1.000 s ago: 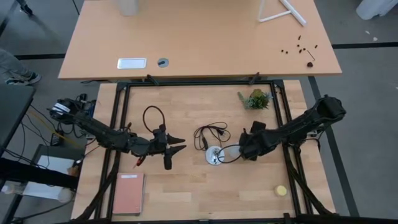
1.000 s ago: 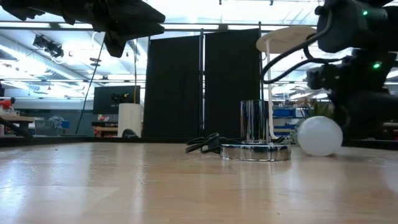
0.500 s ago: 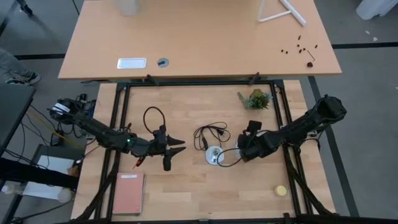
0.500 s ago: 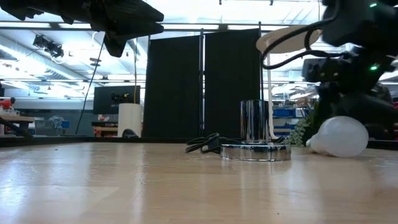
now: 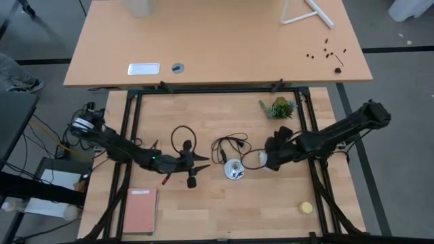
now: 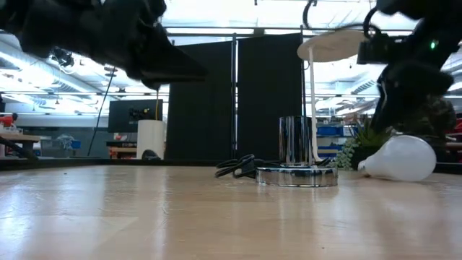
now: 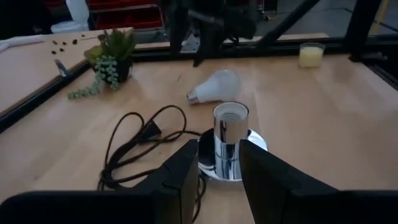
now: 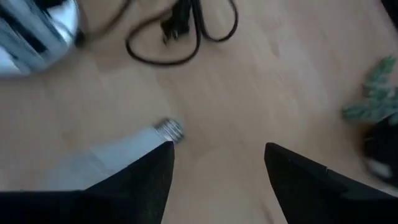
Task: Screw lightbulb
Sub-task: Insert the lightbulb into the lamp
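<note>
Here, the lightbulb point(image 7: 213, 85) is lying on its side on the bench point(image 5: 217, 210), just beside the chrome socket base point(image 5: 234, 169) (screw end pointing off to one side of it). The right gripper point(image 8: 217, 163) is hovering over the bulb, fingers spread wide and gripping nothing. The left gripper point(image 7: 219, 163) is facing the socket, narrowly parted and empty.

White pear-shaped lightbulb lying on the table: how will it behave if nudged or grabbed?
The white pear-shaped lightbulb lies on its side on the wooden table, so it would probably roll in an arc. Its smooth, rounded globe may slip between fingers. Likely light and fragile; grip gently.
</note>
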Controlling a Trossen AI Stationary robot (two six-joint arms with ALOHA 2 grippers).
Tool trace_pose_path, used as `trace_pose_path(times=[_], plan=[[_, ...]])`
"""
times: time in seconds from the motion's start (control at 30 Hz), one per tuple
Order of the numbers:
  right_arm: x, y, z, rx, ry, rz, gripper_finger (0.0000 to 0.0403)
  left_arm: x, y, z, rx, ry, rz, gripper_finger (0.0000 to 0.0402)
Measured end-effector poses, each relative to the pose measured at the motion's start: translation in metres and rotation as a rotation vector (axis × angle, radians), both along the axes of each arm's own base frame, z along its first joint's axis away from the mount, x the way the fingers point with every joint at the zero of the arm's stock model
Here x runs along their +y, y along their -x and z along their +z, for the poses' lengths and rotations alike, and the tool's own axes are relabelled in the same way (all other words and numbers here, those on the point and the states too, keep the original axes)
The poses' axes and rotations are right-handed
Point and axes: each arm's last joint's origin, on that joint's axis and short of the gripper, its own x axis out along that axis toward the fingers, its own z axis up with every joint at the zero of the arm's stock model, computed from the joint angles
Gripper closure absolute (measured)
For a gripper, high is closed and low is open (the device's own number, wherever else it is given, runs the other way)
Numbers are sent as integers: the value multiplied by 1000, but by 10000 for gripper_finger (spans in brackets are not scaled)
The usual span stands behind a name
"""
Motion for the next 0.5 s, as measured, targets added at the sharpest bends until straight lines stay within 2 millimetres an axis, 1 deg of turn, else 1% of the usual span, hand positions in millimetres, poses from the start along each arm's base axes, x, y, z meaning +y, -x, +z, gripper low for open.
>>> trace_pose_path(times=[0.13, 0.23, 0.3, 0.4, 0.5], plan=[[4, 5, 10, -114, -109, -73, 142, 3, -13, -21, -25, 16, -32, 280], [11, 5, 14, -178, -171, -91, 144, 6, -21, -36, -62, 4, -14, 268], [18, 7, 15, -210, -172, -91, 144, 7, -26, -45, -63, 2, -8, 251], [28, 12, 15, -258, -143, -104, 144, 7, -35, -55, -37, 25, -65, 220], [35, 18, 15, -280, -149, -113, 144, 5, -45, -60, -31, 48, -131, 190]])
